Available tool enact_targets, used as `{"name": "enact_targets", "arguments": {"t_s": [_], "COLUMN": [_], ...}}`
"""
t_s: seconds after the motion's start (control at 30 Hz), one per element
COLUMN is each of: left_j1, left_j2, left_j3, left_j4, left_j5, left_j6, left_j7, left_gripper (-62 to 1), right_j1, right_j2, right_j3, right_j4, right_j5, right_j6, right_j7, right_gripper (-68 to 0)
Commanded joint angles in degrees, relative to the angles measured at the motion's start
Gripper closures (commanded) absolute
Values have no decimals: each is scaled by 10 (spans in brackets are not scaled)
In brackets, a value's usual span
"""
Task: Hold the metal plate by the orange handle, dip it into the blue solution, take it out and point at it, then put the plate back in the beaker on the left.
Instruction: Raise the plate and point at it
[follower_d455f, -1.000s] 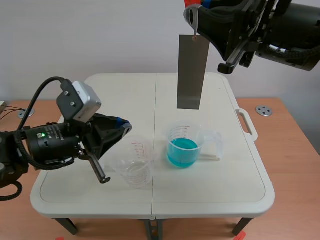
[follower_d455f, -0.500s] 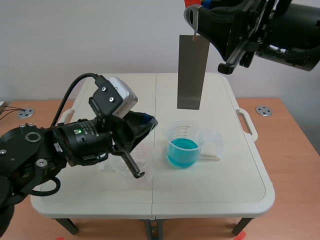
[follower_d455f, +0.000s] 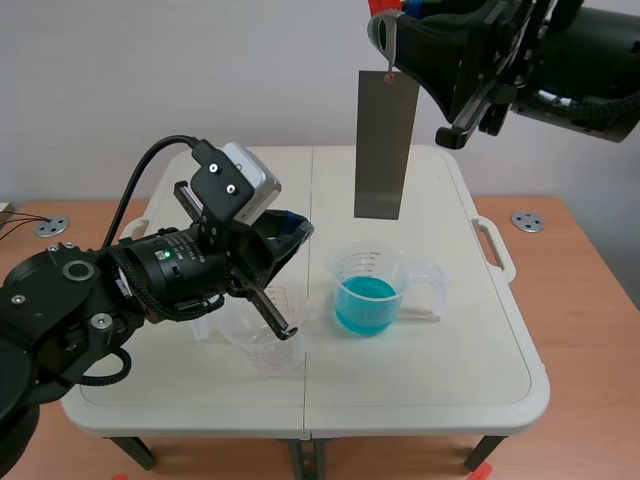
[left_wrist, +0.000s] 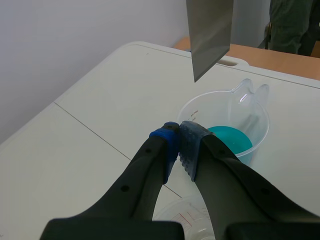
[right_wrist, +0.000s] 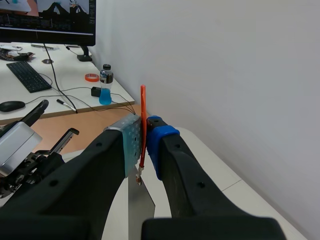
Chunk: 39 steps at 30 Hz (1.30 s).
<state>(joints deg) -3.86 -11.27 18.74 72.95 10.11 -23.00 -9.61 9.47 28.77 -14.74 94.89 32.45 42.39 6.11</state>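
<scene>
We see the metal plate (follower_d455f: 385, 145) hanging upright above the beaker of blue solution (follower_d455f: 392, 262), clear of the liquid. Our right gripper (right_wrist: 144, 140) is clenched on its orange handle (right_wrist: 143, 107). Our left gripper (left_wrist: 178, 141) – fingers pressed together on nothing – sits just left of that beaker, tips aimed toward it. The empty beaker (follower_d455f: 262, 345) stands left of the blue one.

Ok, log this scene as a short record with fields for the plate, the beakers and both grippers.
metal plate: hangs upright above the blue solution, not dipped
orange handle: pinched in the right gripper
left gripper: shut on nothing, over the empty beaker, plate ahead
blue solution: in the filled beaker, on the table
empty beaker: beside the filled beaker, upright
</scene>
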Motion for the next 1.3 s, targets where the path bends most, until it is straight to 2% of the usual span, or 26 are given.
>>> {"name": "enact_targets", "arguments": {"t_s": [0.0, 0.57, 0.67, 0.8, 0.93, 1.1, 1.27], "left_j1": [-9, -9, -8, 7, 40, 107, 207], "left_j2": [1, 1, -14, -64, -132, -223, -313], "left_j3": [0, 0, 0, -1, -14, -66, -127], "left_j4": [6, 6, 6, 9, 16, 28, 28], "left_j5": [-3, -3, -5, -47, -98, -178, -241], "left_j6": [0, 0, 0, 12, 29, 30, 31], "left_j7": [-9, -9, -10, -19, -35, -54, -93], "left_gripper": [-27, -27, -27, -27, -27, -27, -27], "right_j1": [7, 7, 7, 7, 7, 7, 7], "right_j2": [6, 6, 6, 6, 6, 5, 4], "right_j3": [6, 6, 6, 6, 6, 6, 6], "right_j4": [10, 10, 10, 10, 10, 10, 11], "right_j5": [8, 8, 8, 8, 8, 17, 28], "right_j6": [3, 3, 3, 3, 3, 3, 3], "right_j7": [10, 10, 10, 11, 11, 11, 11], "right_gripper": [-13, -13, -13, -13, -13, -13, -13]}}
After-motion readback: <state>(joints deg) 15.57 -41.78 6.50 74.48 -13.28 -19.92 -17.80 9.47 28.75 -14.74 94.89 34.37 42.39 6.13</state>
